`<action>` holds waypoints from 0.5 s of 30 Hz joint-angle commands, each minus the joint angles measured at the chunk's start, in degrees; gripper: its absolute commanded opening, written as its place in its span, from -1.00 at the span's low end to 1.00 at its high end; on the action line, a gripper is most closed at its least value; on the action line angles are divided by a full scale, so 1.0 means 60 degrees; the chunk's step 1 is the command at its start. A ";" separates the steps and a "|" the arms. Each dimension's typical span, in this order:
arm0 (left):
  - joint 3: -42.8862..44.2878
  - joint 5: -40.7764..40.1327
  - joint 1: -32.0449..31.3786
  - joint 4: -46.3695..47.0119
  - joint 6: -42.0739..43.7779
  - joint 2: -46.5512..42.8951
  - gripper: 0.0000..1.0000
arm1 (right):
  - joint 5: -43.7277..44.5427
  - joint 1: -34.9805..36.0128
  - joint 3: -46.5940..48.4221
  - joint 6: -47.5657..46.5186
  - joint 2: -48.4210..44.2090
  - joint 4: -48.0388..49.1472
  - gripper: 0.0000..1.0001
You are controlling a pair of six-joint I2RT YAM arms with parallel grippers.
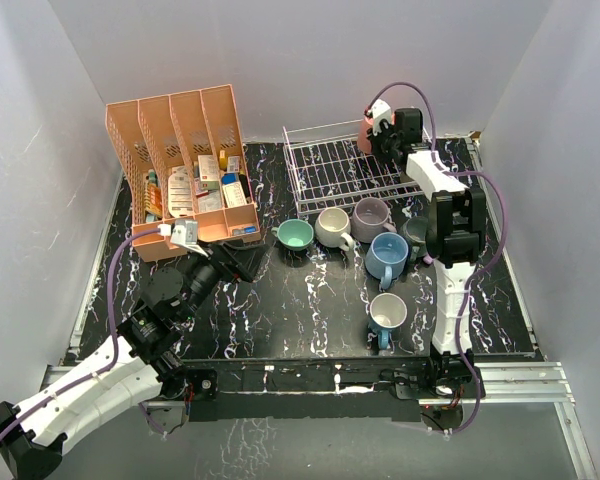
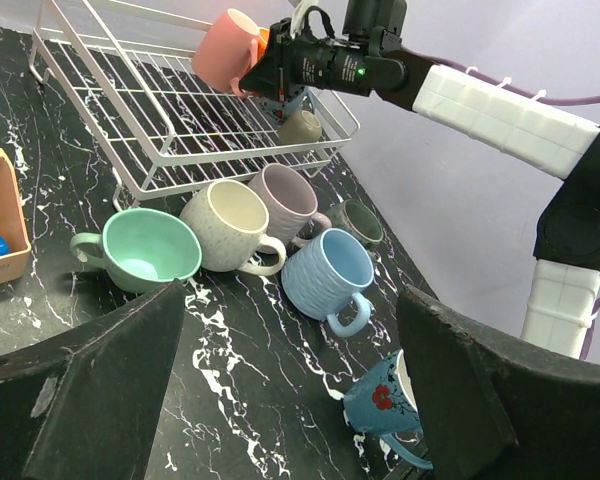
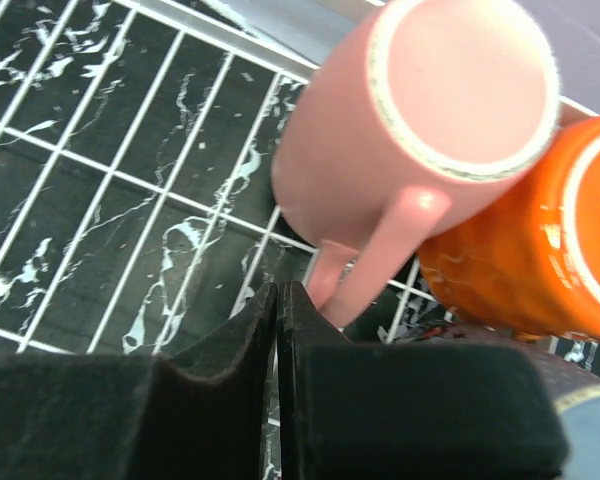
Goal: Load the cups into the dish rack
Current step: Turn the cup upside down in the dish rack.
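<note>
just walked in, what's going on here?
The right gripper is shut at the handle of an upturned pink mug at the far right corner of the dish rack, beside an orange mug; unclear whether it pinches the handle. The left gripper hovers open and empty. Six more mugs sit on the table.

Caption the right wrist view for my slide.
Shut right end effector by the handle of the pink mug, an orange mug beside it, the dish rack beneath.
</note>
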 commanded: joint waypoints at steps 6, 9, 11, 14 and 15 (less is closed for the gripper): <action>-0.0029 -0.0044 0.0030 0.0187 0.0061 0.0065 0.70 | 0.1937 -0.0174 0.0686 0.0148 -0.0082 0.1070 -0.84; 0.0006 -0.0028 0.0030 0.0241 0.0091 0.0150 0.70 | 0.2281 -0.0220 0.0701 0.0010 -0.0057 0.1153 -0.85; 0.0034 -0.0014 0.0028 0.0264 0.0104 0.0196 0.70 | 0.2372 -0.0257 0.0688 -0.0036 -0.0081 0.1186 -0.84; 0.0077 0.0026 0.0028 0.0286 0.0131 0.0264 0.70 | 0.2299 -0.0302 0.0654 -0.0022 -0.0149 0.1187 -0.85; 0.0081 0.0024 0.0025 0.0299 0.0129 0.0285 0.70 | 0.2222 -0.0298 0.0613 -0.0022 -0.0212 0.1187 -0.85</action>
